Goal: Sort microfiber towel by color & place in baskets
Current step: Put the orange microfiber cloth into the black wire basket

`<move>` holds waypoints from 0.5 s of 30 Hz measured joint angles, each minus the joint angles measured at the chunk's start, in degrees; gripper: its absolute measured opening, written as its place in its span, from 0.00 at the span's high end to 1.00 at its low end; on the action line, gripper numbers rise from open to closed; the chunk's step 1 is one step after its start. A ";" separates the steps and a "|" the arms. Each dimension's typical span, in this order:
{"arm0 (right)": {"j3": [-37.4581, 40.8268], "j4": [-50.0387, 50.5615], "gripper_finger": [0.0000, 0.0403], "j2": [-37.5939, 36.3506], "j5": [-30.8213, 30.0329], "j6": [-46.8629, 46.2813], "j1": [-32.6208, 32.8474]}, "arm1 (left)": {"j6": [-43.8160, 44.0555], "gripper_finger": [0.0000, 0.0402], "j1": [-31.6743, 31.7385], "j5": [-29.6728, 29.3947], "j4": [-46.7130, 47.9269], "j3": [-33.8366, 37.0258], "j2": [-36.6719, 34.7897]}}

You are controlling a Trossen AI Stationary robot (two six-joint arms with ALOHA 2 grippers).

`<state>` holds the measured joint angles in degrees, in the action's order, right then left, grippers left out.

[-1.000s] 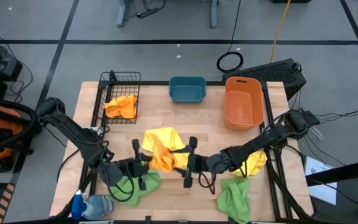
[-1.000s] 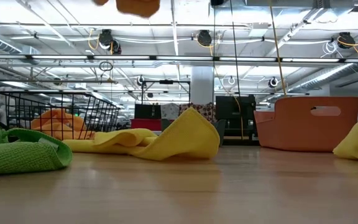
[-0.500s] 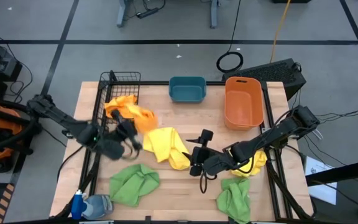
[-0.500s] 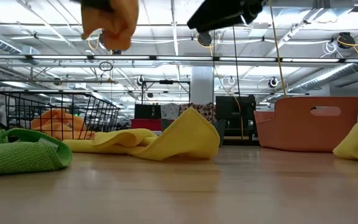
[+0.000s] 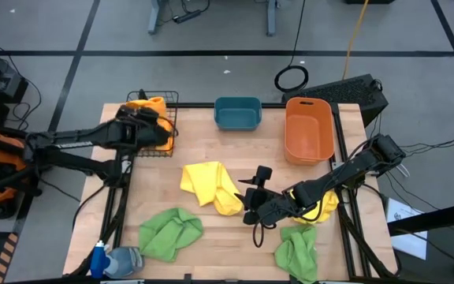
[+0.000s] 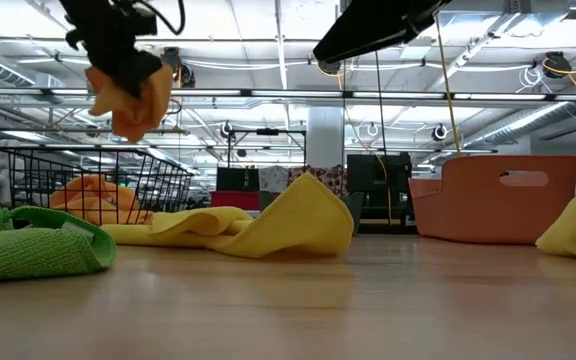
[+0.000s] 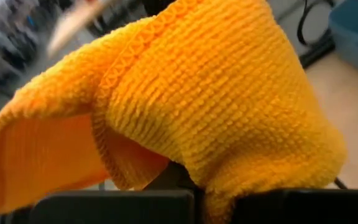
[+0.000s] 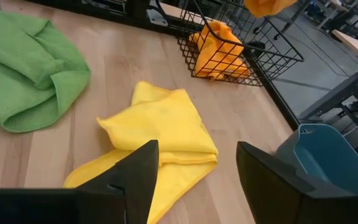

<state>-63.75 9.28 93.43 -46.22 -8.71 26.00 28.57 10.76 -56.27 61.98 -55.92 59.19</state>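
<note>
Nearest the front edge of the table (image 5: 274, 170) lie two green towels, one at the left (image 5: 170, 233) and one at the right (image 5: 296, 249), both flat on the wood. Just behind them the right gripper (image 5: 254, 199) hangs above the boards beside a crumpled yellow towel (image 5: 209, 186); its fingers (image 8: 135, 171) stand apart with nothing between them, the yellow cloth lying ahead of their tips. A second yellow towel (image 5: 324, 207) lies partly under the right arm near the table's right edge. Farther back, the left gripper (image 5: 142, 126) is clamped narrow on an orange towel (image 6: 128, 98), which hangs clear of the table, over the black wire-mesh basket (image 5: 154, 100) at the rear left corner. That basket already contains another orange towel (image 8: 219, 53), seen through the mesh. Along the rear edge, the teal tub (image 5: 237, 113) sits in the middle and the orange bin (image 5: 309, 130) at the right; in the overhead view no cloth shows in either.
</note>
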 joint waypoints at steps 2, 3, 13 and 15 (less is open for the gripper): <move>0.00 0.03 0.50 0.00 0.02 0.30 0.00 | -0.42 0.94 3.92 4.33 -0.21 0.00 0.01; 0.00 0.07 0.50 0.00 0.02 0.37 0.00 | -0.54 0.92 5.74 5.67 -0.26 0.00 0.03; 0.00 0.73 0.52 0.00 0.00 0.39 0.00 | -8.90 0.66 17.26 19.78 -3.04 0.02 2.03; 0.00 1.07 0.52 0.00 0.01 0.39 0.00 | -10.00 0.60 17.78 20.13 -3.74 0.02 3.00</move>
<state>-63.75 10.35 93.43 -46.21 -8.32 26.00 18.57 28.54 -36.15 58.23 -55.90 62.19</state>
